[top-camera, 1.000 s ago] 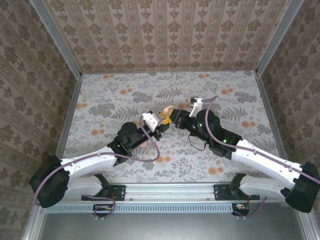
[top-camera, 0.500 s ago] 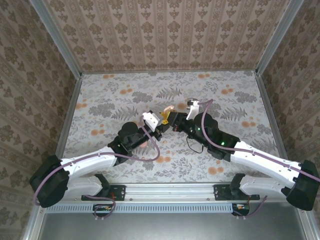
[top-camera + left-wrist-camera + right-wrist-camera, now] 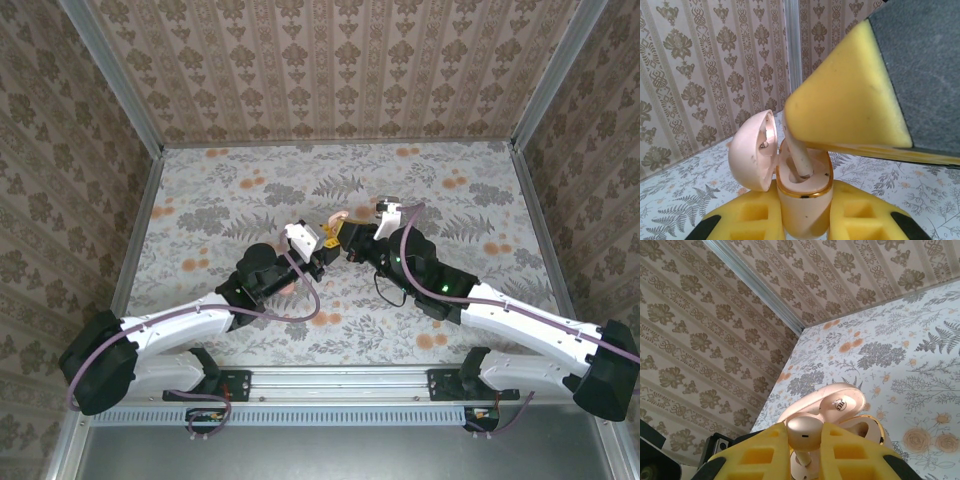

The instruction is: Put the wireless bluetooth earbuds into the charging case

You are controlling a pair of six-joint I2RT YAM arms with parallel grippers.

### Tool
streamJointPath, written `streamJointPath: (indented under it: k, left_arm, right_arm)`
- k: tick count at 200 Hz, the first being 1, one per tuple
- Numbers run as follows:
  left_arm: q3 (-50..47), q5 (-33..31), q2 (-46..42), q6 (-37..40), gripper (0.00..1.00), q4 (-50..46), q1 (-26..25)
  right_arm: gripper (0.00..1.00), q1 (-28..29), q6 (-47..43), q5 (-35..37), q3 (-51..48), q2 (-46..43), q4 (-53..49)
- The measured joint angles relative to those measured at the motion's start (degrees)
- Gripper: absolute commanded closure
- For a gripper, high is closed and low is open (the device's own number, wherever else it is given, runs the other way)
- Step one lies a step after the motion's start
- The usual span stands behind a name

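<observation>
Standing over the flowered table (image 3: 200, 190), I see two arms meeting a little above the middle of the overhead frame. The left arm (image 3: 170, 330) reaches up from the lower left and the right arm (image 3: 530, 320) from the lower right.

The left gripper (image 3: 802, 222) is narrowed on the case (image 3: 802, 210), which stands upright at the bottom centre of the left wrist view, clamped between yellow pads (image 3: 747, 217). The lid (image 3: 752, 152) hangs open to the left, out of the way of the opening.

The right gripper (image 3: 805, 452) is pinched on one earbud (image 3: 805, 432), whose rounded head sits between its pads at the bottom centre of the right wrist view. In the left wrist view the stem (image 3: 799, 157) leans down into the case, with its tip already inside the gold rim (image 3: 805, 191).

To my eye the step in hand is seating this earbud, and it looks only partly in, with the stem on a slant. It would go best if the left gripper holds the case dead steady while the right one brings the stem upright over its socket and presses down gently. It should let go only once the head sits level with the rim. Pushing while tilted could jam the stem or twist the case in its grip. Whether a second earbud is already inside, I cannot tell.
</observation>
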Motion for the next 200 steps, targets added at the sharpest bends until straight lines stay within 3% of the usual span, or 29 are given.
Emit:
streamJointPath:
  k: [170, 200]
  left_arm:
    - [0.22, -0.9, 0.0, -1.44, 1.0, -1.66, -0.07]
    - [0.22, -0.96, 0.0, -1.42, 1.0, -2.45, -0.26]
  right_arm:
    - [0.83, 1.79, -6.49, 1.55, -4.2, 0.92, 8.35]
    - [0.78, 2.25, -7.85, 1.95, -5.09, 0.92, 9.29]
